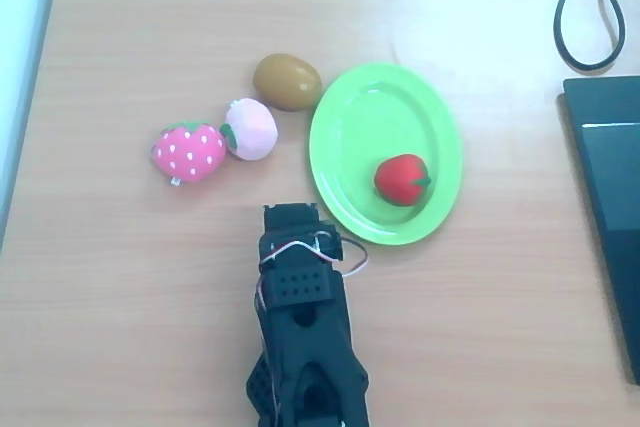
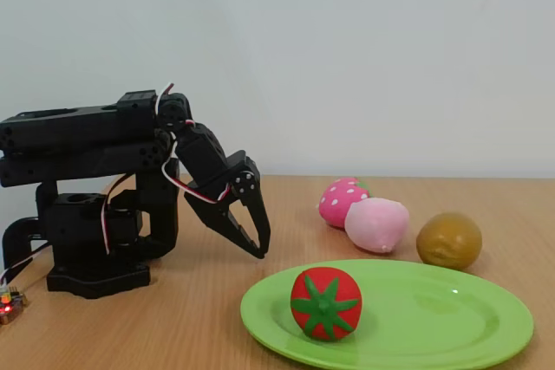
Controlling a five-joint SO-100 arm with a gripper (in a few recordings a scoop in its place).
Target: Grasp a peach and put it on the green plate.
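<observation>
From overhead I see the peach (image 1: 251,129) on the table at nine o'clock of the green plate (image 1: 350,117), between a strawberry (image 1: 188,151) and a brown fruit (image 1: 287,81). A red fruit (image 1: 401,179) sits on the plate. My gripper (image 2: 256,249) hangs empty, fingers together.

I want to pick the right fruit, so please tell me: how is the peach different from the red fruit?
The peach is pale pink with a small green leaf; the red fruit is bright red with a green star-shaped top. The peach lies on the bare table, touching the strawberry; the red fruit sits on the green plate. Both are small, round toys, and the gripper holds neither.
</observation>
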